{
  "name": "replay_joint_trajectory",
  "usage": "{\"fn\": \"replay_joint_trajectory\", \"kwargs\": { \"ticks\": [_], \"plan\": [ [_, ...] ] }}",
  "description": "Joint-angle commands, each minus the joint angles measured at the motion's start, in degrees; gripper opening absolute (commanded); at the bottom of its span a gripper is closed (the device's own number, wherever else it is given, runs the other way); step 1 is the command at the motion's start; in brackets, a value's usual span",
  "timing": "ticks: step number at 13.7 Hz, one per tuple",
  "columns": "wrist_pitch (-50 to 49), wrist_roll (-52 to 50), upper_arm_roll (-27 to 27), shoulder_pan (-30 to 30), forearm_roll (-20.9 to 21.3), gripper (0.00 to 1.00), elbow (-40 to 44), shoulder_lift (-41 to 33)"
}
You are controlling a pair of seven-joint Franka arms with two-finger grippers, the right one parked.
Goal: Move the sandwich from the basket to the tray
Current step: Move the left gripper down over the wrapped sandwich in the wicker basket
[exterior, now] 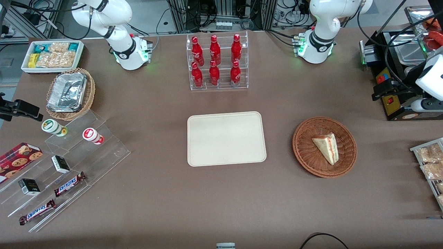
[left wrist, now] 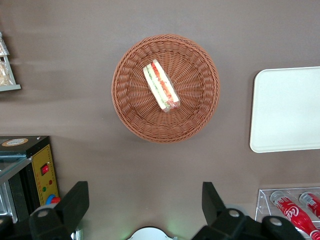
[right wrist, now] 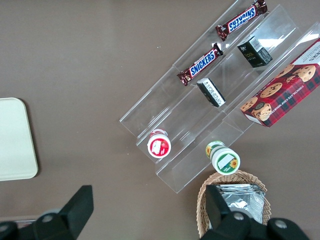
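The sandwich (exterior: 327, 147), a pale wedge with red and green filling, lies in the round reddish-brown basket (exterior: 301, 152). The cream tray (exterior: 225, 138) lies flat beside the basket, toward the parked arm's end, with nothing on it. My left gripper (exterior: 384, 90) hangs high above the table near the black appliance, farther from the front camera than the basket. In the left wrist view the gripper (left wrist: 145, 192) is open and empty, well apart from the sandwich (left wrist: 161, 86), the basket (left wrist: 130, 110) and the tray (left wrist: 287, 110). The tray's edge also shows in the right wrist view (right wrist: 15, 140).
A clear rack of red bottles (exterior: 217, 62) stands farther back than the tray. A black appliance (exterior: 398, 69) and a wire rack of snack packets (exterior: 429, 162) flank the basket at the working arm's end. Clear display steps (exterior: 69, 155) with candy stand at the parked arm's end.
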Motion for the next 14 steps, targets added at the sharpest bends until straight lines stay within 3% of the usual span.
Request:
{"fn": "replay_joint_trajectory", "kwargs": {
  "ticks": [1,6,14],
  "plan": [
    [-1.5,0.2,-0.6,0.4,0.7,1.0,1.4,0.4],
    [-0.1,0.1,-0.8,0.3,0.6,1.0,-1.4,2.6],
    [20.4,0.1,-0.8,-0.1,0.6,1.0,-18.6,2.8]
  ]
}}
